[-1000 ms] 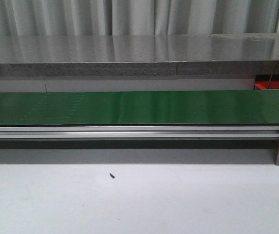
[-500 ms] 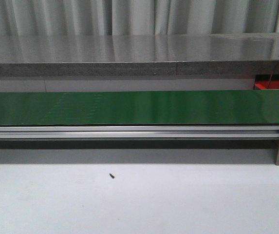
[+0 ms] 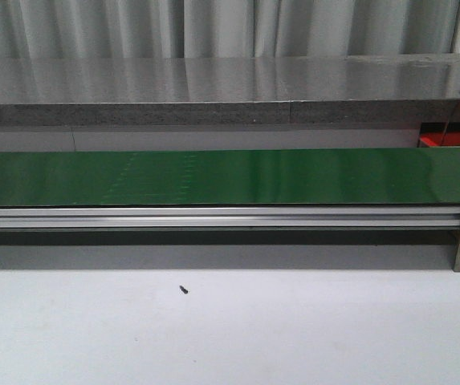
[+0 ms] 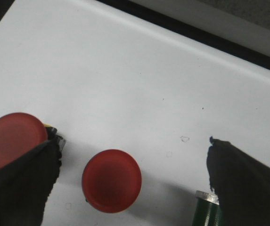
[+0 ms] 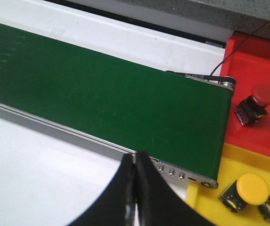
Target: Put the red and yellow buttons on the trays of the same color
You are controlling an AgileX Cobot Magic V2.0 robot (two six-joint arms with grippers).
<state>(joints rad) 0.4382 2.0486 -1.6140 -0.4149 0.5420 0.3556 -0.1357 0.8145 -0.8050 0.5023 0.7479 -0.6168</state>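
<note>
Front view shows a long green conveyor belt (image 3: 230, 176) crossing the scene from 9 to 3 o'clock on a silver aluminium rail (image 3: 213, 216), with a white tabletop (image 3: 230, 337) nearer the camera bearing a small dark speck (image 3: 185, 289). Beyond the belt's end in the right wrist view, a red plastic tray (image 5: 257, 61) holds a red mushroom-head button (image 5: 257, 101), and a yellow plastic tray (image 5: 229, 207) adjoining it holds a yellow mushroom-head button (image 5: 249, 188). The right gripper (image 5: 135, 188) has its black fingers pressed together, gripping nothing. The left gripper (image 4: 135, 188) is spread wide over the white surface; a loose red round button (image 4: 111, 181) lies between its fingers, untouched, and a second red round button (image 4: 13, 139) sits just outside one finger.
</note>
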